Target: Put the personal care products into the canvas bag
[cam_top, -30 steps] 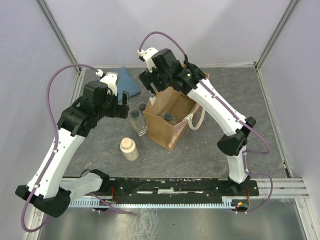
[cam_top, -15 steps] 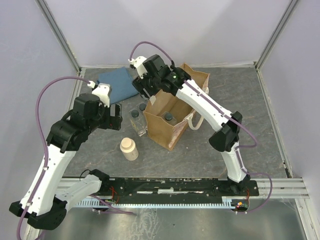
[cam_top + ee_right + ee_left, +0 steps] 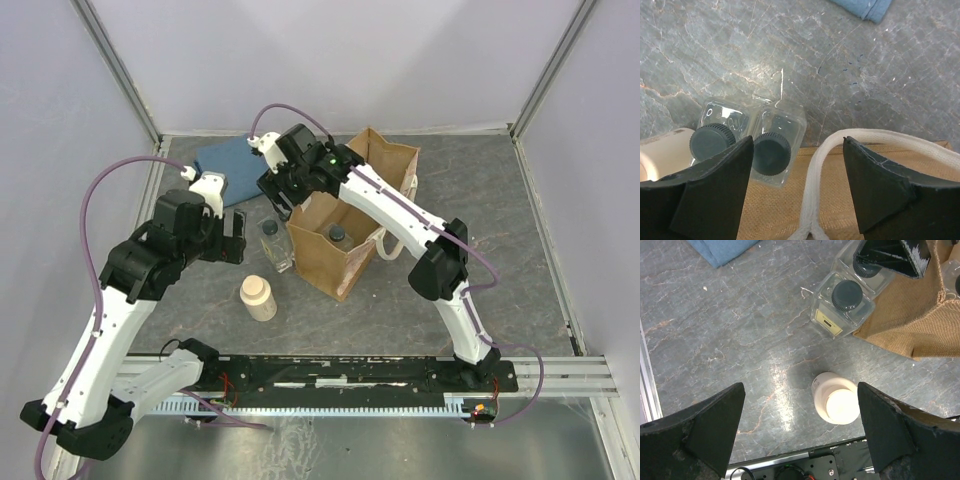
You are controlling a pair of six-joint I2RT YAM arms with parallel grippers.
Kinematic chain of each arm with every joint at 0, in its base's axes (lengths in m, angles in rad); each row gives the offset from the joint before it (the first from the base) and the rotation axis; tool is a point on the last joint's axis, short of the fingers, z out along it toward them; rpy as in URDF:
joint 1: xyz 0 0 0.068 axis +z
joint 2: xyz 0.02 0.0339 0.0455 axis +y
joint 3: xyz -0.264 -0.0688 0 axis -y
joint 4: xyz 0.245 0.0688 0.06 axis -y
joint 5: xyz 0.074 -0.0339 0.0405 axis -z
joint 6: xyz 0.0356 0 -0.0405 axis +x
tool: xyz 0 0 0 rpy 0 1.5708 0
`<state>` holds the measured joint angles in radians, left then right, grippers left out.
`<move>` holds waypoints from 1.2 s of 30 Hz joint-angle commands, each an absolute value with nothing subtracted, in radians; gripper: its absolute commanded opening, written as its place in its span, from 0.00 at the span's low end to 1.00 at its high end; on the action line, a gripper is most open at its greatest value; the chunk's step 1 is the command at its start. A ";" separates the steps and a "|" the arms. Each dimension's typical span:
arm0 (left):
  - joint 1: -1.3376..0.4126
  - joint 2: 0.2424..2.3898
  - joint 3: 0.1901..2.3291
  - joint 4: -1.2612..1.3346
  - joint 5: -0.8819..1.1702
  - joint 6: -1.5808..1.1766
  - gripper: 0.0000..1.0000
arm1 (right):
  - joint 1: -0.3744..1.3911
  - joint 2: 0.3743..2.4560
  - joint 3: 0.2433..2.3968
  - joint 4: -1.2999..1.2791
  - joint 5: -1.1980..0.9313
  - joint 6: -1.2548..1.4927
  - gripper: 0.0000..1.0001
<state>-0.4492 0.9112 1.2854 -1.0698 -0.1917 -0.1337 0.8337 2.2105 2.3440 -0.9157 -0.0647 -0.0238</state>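
The tan canvas bag [image 3: 350,255] stands open mid-table with one dark-capped clear bottle [image 3: 338,236] inside. Two more clear bottles stand touching at its left side: one [image 3: 272,242] in the open, one [image 3: 286,213] partly under my right gripper [image 3: 283,197]. In the right wrist view the right gripper [image 3: 797,150] is open above the nearer bottle [image 3: 771,150] and the bag's white handle [image 3: 822,170]. The cream bottle [image 3: 258,297] stands alone nearer the arms. My left gripper [image 3: 800,425] is open and empty, high above the cream bottle [image 3: 837,402].
A folded blue cloth [image 3: 232,160] lies at the back left, also in the left wrist view [image 3: 722,250]. The bag's second handle [image 3: 392,240] hangs on its right side. The black rail [image 3: 350,372] with the arm bases runs along the near edge.
My right gripper has moved left and nearer, from over the bag's back edge to over the bottles at its left side. My left arm has drawn back a little toward the left.
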 commanded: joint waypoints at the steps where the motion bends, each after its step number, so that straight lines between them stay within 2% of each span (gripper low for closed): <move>1: -0.448 0.905 1.270 -1.032 -0.192 -0.156 0.99 | 0.853 2.175 2.290 -0.923 -0.085 -0.021 0.80; 21: -0.448 0.904 1.256 -1.029 -0.196 -0.153 1.00 | 0.884 2.230 2.225 -0.952 -0.007 -0.040 0.79; 36: -0.448 0.900 1.238 -1.023 -0.194 -0.158 1.00 | 0.881 2.280 2.206 -0.935 -0.028 -0.054 0.64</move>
